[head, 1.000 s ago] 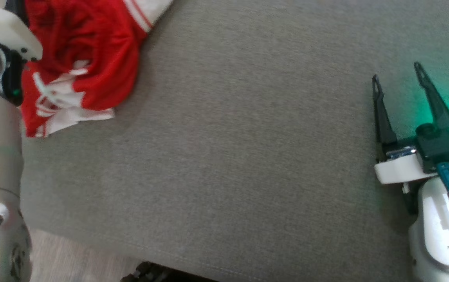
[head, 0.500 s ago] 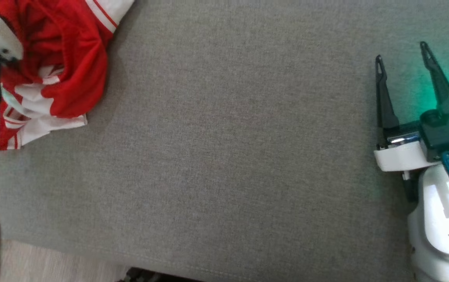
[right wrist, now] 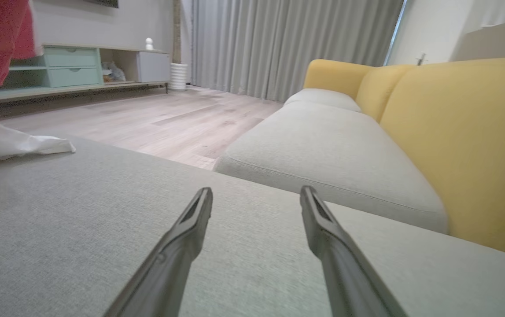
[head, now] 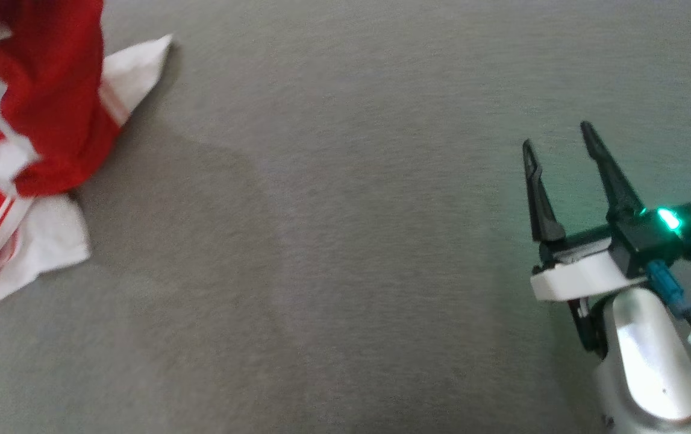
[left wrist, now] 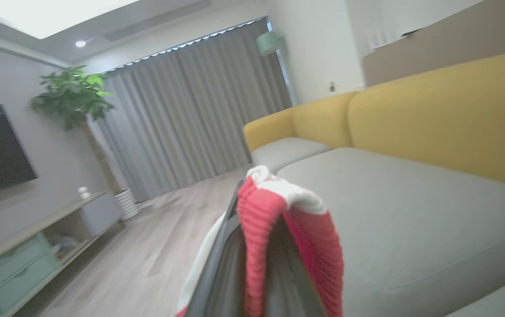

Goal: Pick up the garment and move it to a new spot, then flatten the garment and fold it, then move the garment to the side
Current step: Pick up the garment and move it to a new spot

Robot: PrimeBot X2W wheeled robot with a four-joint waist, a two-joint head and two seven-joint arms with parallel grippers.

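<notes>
Your left gripper (left wrist: pixel 254 198) is clamped on the garment (head: pixel 38 120), which hangs tall at the far left with its hem resting on the grey cushion (head: pixel 345 241). Your right gripper (head: pixel 556 135) is wide open and empty, well off to the garment's right.

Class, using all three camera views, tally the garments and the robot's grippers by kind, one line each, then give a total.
Garments: 1, the red and white garment
Grippers: 2, the left gripper shut on the garment, and the right gripper open over the grey cushion
Total: 3
</notes>
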